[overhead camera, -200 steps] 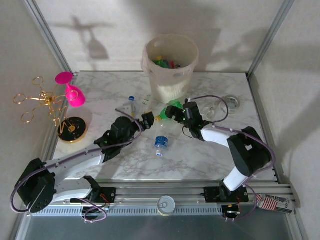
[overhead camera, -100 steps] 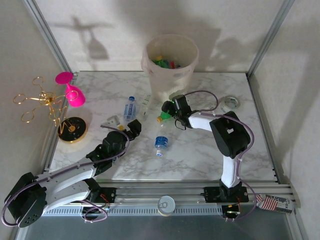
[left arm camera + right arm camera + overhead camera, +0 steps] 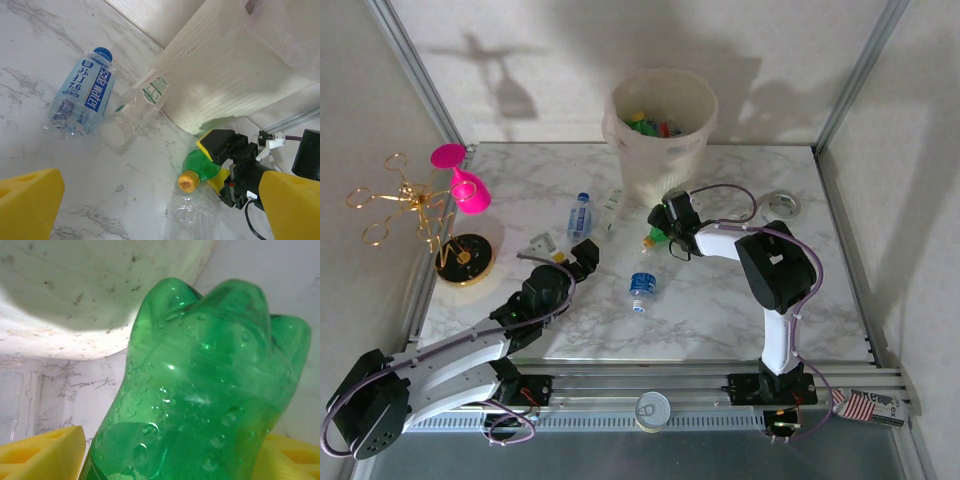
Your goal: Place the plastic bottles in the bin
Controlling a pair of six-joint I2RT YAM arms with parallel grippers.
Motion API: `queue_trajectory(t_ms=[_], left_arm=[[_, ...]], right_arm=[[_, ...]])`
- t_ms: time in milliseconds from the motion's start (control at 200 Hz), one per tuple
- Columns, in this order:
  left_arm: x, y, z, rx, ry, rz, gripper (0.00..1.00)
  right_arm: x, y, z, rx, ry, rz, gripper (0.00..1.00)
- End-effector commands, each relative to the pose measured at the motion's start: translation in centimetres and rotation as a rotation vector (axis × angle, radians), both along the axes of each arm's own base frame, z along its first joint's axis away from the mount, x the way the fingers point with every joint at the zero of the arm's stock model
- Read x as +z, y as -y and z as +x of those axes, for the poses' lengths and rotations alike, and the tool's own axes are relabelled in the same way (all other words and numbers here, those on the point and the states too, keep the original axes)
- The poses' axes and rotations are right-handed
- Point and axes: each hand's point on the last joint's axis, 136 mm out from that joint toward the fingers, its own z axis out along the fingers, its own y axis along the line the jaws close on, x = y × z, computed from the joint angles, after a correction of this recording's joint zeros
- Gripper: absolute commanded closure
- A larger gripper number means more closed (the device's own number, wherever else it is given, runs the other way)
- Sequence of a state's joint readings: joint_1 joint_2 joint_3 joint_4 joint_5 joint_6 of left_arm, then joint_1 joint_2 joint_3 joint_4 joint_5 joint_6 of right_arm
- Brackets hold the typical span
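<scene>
Now that the right arm has swung in, the right end effector (image 3: 664,221) sits at the foot of the bin (image 3: 655,170), mid-table toward the far edge. Its jaws are narrowing onto the green bottle (image 3: 656,231). In the wrist view the yellow pads (image 3: 42,452) lie beside both flanks, and I judge it not yet grasped. The bottle is not yet lifted off the table (image 3: 720,310).

The left end effector (image 3: 585,253) has backed toward the near-left corner, released and empty.

Meaning: grasp, lift and drop into the bin come next.

Writing: the clear bottle (image 3: 82,92) has a blue label reading "Soda water", "7.6" and Chinese characters. Its neighbour (image 3: 135,112) has a green-white label, illegible.
</scene>
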State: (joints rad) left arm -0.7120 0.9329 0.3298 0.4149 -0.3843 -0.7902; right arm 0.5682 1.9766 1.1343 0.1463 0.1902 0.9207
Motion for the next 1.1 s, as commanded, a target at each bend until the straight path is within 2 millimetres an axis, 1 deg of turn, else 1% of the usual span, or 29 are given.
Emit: queue_trajectory(t_ms=[0,160,250,325,351,421,471,551,681,806,861,961,1097], left_arm=[[0.2,-0.7,-0.2,0.034,0.012,-0.018,0.01],[0.3,-0.9,-0.4,0.041,0.013,-0.028,0.00],[0.1,-1.2,-0.6,0.049,0.013,-0.038,0.00],[0.1,-1.5,-0.7,0.059,0.015,-0.047,0.00],[0.1,-1.6,-0.8,0.062,0.015,-0.050,0.00],[0.1,-1.9,-0.9,0.071,0.016,-0.055,0.00],[0.1,-2.1,-1.0,0.078,0.020,-0.057,0.00],[0.1,-2.4,-1.2,0.091,0.025,-0.059,0.00],[0.0,-2.9,-1.2,0.113,0.027,-0.060,0.00],[-0.1,-3.1,-1.2,0.125,0.033,-0.064,0.00],[-0.1,-3.2,-1.2,0.128,0.037,-0.061,0.00],[-0.2,-3.3,-1.0,0.133,0.039,-0.040,0.00],[-1.0,-3.4,-0.7,0.130,0.013,0.010,0.00]], right_arm=[[-1.2,1.1,-0.5,-0.036,-0.025,-0.007,0.24],[-0.1,2.2,0.0,-0.039,0.002,0.056,0.35],[1.0,2.7,0.1,-0.021,0.026,0.076,0.41],[2.0,3.2,-0.1,0.001,0.051,0.075,0.42],[2.4,3.3,-0.2,0.011,0.062,0.077,0.44],[3.6,4.0,-0.5,0.025,0.091,0.091,0.45],[4.5,4.8,-0.7,0.025,0.114,0.096,0.45],[6.4,6.1,-1.1,0.039,0.164,0.101,0.45],[10.5,8.7,-1.8,0.033,0.272,0.062,0.46],[15.5,10.6,-2.2,0.026,0.384,-0.029,0.46],[18.1,11.3,-2.4,0.018,0.439,-0.064,0.46],[22.8,11.6,-2.6,0.033,0.542,-0.100,0.46],[28.4,10.8,-2.6,0.092,0.663,-0.110,0.46]])
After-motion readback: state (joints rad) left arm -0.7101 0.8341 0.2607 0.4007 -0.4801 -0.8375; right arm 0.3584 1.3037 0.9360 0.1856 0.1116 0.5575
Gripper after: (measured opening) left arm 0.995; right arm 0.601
